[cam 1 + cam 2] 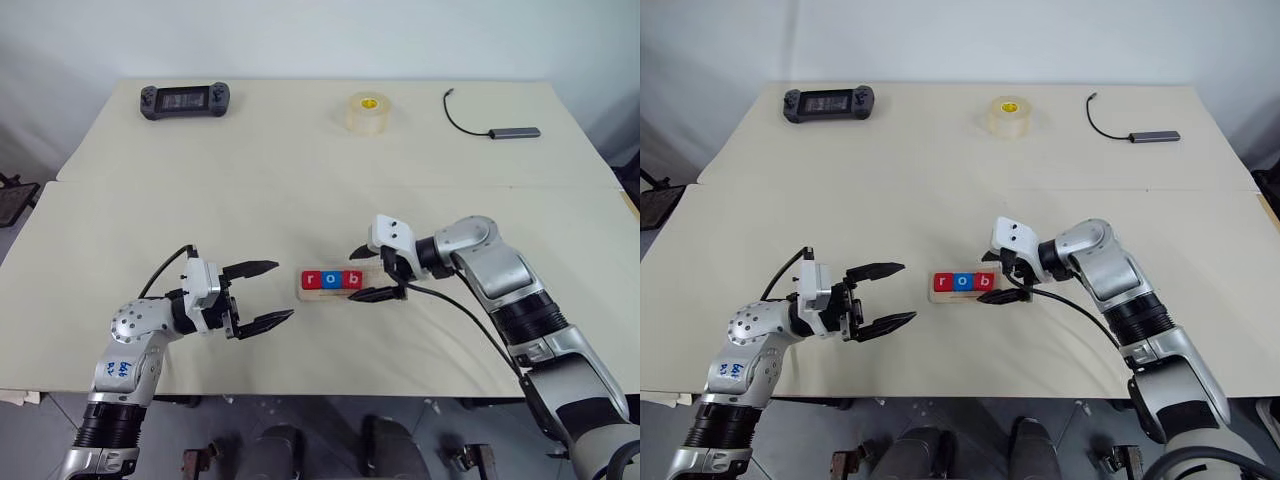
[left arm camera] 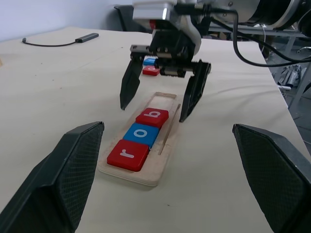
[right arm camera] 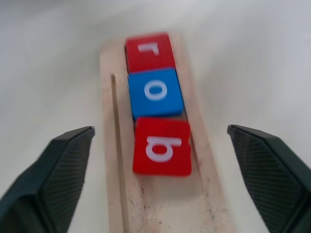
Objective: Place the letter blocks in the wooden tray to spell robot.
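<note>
- The wooden tray (image 1: 335,283) lay on the table (image 1: 300,180) between the two hands, with its long axis running across the robot's front, left to right.
- Three letter blocks filled its left part: red r (image 2: 128,155), blue o (image 2: 144,134), red b (image 3: 162,145). Read from the robot's side they spelled "rob" upright, so the word ran toward the robot's right.
- The b block sat slightly skewed, one corner leaning toward the rim rather than square with the o; judged from this, it could crowd the next slot.
- The right hand (image 1: 377,272) hovered over the empty right part of the tray, fingers spread wide on either side and grasping nothing.
- A finger looked close to the tray's rim; pulling away carelessly might nudge the tray or knock the b further askew.
- The left hand (image 1: 260,295) hung released and empty, apart from the tray's left end.
- Two more blocks, one blue (image 2: 150,61) and one red (image 2: 151,71), lay on the table beyond the right hand; mixing their order would misspell the word.
</note>
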You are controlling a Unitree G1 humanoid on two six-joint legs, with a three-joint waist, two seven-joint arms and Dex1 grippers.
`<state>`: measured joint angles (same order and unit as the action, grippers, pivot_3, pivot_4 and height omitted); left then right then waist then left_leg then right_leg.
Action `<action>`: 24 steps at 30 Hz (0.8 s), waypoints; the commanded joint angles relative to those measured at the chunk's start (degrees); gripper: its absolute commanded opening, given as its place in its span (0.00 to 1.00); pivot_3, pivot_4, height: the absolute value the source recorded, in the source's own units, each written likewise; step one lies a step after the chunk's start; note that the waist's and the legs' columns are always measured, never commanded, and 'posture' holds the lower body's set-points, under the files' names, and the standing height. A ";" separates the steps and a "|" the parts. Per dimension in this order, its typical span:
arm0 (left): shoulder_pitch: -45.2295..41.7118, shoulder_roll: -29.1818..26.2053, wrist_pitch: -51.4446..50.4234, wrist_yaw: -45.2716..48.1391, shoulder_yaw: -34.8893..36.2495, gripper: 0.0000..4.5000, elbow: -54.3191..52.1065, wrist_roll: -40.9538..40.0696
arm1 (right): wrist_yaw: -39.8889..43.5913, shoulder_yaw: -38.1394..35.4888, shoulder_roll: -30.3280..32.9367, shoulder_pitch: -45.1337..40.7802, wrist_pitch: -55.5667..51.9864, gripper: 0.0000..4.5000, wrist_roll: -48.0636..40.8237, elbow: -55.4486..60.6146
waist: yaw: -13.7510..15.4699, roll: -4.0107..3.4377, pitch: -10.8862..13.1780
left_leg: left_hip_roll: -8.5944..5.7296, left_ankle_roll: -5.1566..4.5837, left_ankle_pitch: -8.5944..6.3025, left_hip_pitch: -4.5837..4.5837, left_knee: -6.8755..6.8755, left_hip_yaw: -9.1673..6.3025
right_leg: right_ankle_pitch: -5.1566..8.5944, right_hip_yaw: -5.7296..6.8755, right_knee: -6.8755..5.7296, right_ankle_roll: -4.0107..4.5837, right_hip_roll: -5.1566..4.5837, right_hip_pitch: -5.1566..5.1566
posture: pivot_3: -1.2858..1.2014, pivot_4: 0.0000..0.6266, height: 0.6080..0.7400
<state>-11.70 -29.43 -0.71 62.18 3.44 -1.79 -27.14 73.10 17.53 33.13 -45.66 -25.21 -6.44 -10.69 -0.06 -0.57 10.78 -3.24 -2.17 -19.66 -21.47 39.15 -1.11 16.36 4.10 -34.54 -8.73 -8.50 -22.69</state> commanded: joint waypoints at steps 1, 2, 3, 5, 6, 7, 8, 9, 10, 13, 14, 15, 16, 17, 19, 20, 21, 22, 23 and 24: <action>-0.07 0.04 0.63 0.30 0.06 1.00 -1.33 -0.28 | -0.27 -3.69 2.60 2.09 -2.17 0.96 -2.56 4.74 | 0.06 0.01 0.00 | -0.01 0.00 0.00 0.00 0.00 -0.01 | 0.00 0.00 0.01 0.00 -0.01 0.02 | 0.52 0.24 1.00; -0.19 0.10 0.65 0.32 -0.05 1.00 -1.23 -0.23 | -0.70 -4.36 3.20 3.01 -3.22 0.91 -2.97 5.63 | 0.07 0.01 0.00 | -0.01 0.00 0.00 0.00 0.00 -0.01 | 0.00 0.00 0.02 0.00 -0.01 0.03 | 0.52 0.24 1.00; -0.30 0.16 0.65 0.31 -0.12 1.00 -1.14 -0.20 | -0.57 -4.72 3.97 4.11 -4.16 0.87 -3.44 6.77 | 0.06 0.01 0.00 | -0.01 0.00 0.00 0.00 0.00 -0.01 | 0.00 0.01 0.03 0.00 -0.01 0.04 | 0.52 0.24 1.00; -0.48 0.23 0.70 0.36 -0.22 1.00 -0.92 -0.11 | -1.45 -4.93 4.67 6.16 -4.88 0.70 -3.55 8.58 | -0.01 0.01 0.00 | 0.00 0.00 0.00 0.00 0.00 0.00 | 0.00 0.01 0.02 0.00 0.00 0.03 | 0.52 0.24 1.00; -0.52 0.25 0.73 0.40 -0.24 1.00 -0.84 -0.09 | -1.82 -4.89 4.78 7.00 -5.25 0.62 -3.71 9.40 | -0.01 0.01 0.00 | 0.00 0.00 0.00 0.00 0.00 0.01 | 0.00 0.00 0.03 0.00 0.00 0.03 | 0.52 0.24 1.00; -0.52 0.26 0.76 0.43 -0.24 1.00 -0.78 -0.08 | -2.41 -4.84 4.70 7.75 -5.57 0.55 -3.78 10.12 | -0.09 0.00 0.00 | 0.00 0.00 0.00 0.00 0.00 0.01 | 0.00 0.00 0.03 0.00 0.00 0.03 | 0.52 0.24 1.00; -0.50 0.27 0.79 0.47 -0.25 1.00 -0.76 -0.08 | -2.99 -4.63 4.48 8.60 -6.00 0.46 -3.87 10.90 | -0.15 0.00 0.00 | 0.02 0.00 0.00 0.01 0.00 0.04 | 0.00 -0.01 0.03 0.00 0.00 0.01 | 0.52 0.24 1.00; -0.50 0.28 0.79 0.49 -0.25 1.00 -0.74 -0.09 | -3.49 -4.47 4.26 9.22 -6.29 0.40 -3.96 11.55 | -0.20 0.00 0.00 | 0.04 0.01 -0.01 0.01 0.00 0.06 | 0.00 -0.02 0.03 0.00 0.01 0.01 | 0.52 0.24 1.00; -0.51 0.30 0.80 0.48 -0.31 1.00 -0.73 -0.05 | -4.11 -4.36 3.87 9.78 -6.67 0.31 -4.16 12.12 | -0.18 0.00 0.00 | 0.05 0.01 -0.01 0.01 -0.01 0.06 | 0.00 -0.02 0.02 0.00 0.02 0.00 | 0.52 0.24 1.00; -0.51 0.21 0.77 0.51 -0.31 1.00 -0.75 -0.03 | -5.00 -3.87 2.74 10.63 -7.82 0.08 -5.10 13.59 | -0.10 0.00 0.00 | 0.05 0.01 -0.01 0.01 0.00 0.07 | 0.00 -0.03 0.02 0.00 0.02 0.00 | 0.52 0.24 1.00; -0.52 0.16 0.75 0.53 -0.27 1.00 -0.74 -0.04 | -5.27 -3.74 2.42 10.63 -8.16 0.01 -5.26 13.83 | -0.08 0.00 0.00 | 0.05 0.01 -0.01 0.01 0.00 0.07 | 0.00 -0.03 0.02 0.00 0.02 0.01 | 0.52 0.24 1.00; -0.52 0.11 0.75 0.56 -0.22 1.00 -0.73 -0.06 | -5.54 -3.65 2.21 10.60 -8.44 0.01 -5.36 14.00 | -0.08 0.00 0.00 | 0.05 0.01 -0.01 0.01 0.00 0.06 | 0.00 -0.03 0.02 0.00 0.02 0.01 | 0.52 0.24 1.00; -0.56 0.08 0.73 0.57 -0.21 1.00 -0.72 -0.05 | -5.83 -3.59 1.97 10.50 -8.77 0.01 -5.50 14.09 | -0.07 0.00 0.00 | 0.05 0.01 -0.01 0.01 0.00 0.06 | 0.00 -0.03 0.02 0.00 0.02 0.00 | 0.52 0.24 1.00; -0.59 0.04 0.73 0.60 -0.18 1.00 -0.70 -0.05 | -6.20 -3.55 1.71 10.37 -9.28 0.01 -5.69 14.16 | -0.07 0.00 0.00 | 0.04 0.01 -0.01 0.01 0.00 0.06 | 0.00 -0.03 0.02 0.00 0.02 0.00 | 0.52 0.24 1.00; -0.80 0.01 0.69 0.58 -0.16 1.00 -0.65 0.01 | -7.24 -3.13 1.10 10.03 -9.95 0.01 -5.41 13.78 | 0.06 0.01 0.00 | 0.03 0.01 -0.01 0.01 0.00 0.05 | 0.00 -0.03 0.02 0.00 0.00 0.01 | 0.52 0.24 1.00; -0.89 0.00 0.66 0.57 -0.14 1.00 -0.64 0.02 | -7.79 -2.89 0.82 9.90 -10.07 0.01 -5.11 13.51 | 0.03 0.01 0.00 | 0.02 0.01 -0.01 0.01 0.01 0.05 | 0.00 -0.02 0.02 0.00 0.00 0.01 | 0.52 0.24 1.00; -0.95 -0.01 0.66 0.56 -0.12 1.00 -0.64 0.04 | -8.20 -2.69 0.62 9.83 -10.10 0.01 -4.85 13.24 | 0.01 0.01 0.00 | 0.02 0.01 -0.01 0.01 0.01 0.05 | 0.00 -0.02 0.02 0.00 0.00 0.02 | 0.52 0.24 1.00; -1.01 0.00 0.67 0.57 -0.11 1.00 -0.61 0.07 | -8.69 -2.56 0.46 9.80 -9.94 0.01 -4.56 12.85 | 0.00 0.00 0.00 | 0.02 0.01 -0.01 0.01 0.01 0.05 | 0.00 -0.03 0.02 0.00 0.00 0.02 | 0.52 0.24 1.00; -1.10 -0.02 0.68 0.58 -0.10 1.00 -0.56 0.10 | -9.12 -2.58 0.33 9.79 -9.78 0.01 -4.43 12.55 | 0.00 0.00 0.00 | 0.03 0.01 -0.01 0.01 0.01 0.05 | 0.00 -0.02 0.02 0.00 0.00 0.01 | 0.52 0.24 1.00; -1.14 -0.05 0.67 0.60 -0.07 1.00 -0.55 0.11 | -9.44 -2.58 0.24 9.79 -9.69 0.01 -4.36 12.37 | 0.00 0.00 0.00 | 0.02 0.01 -0.01 0.01 0.00 0.05 | 0.00 -0.02 0.02 0.00 0.01 0.01 | 0.52 0.24 1.00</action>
<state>-12.51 -29.26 -0.67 62.63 3.02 -1.52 -26.83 64.32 15.47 33.53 -35.08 -35.24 -10.70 1.36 -0.06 -0.57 10.78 -3.22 -2.16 -19.67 -21.46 39.15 -1.06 16.36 4.08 -34.53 -8.73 -8.49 -22.68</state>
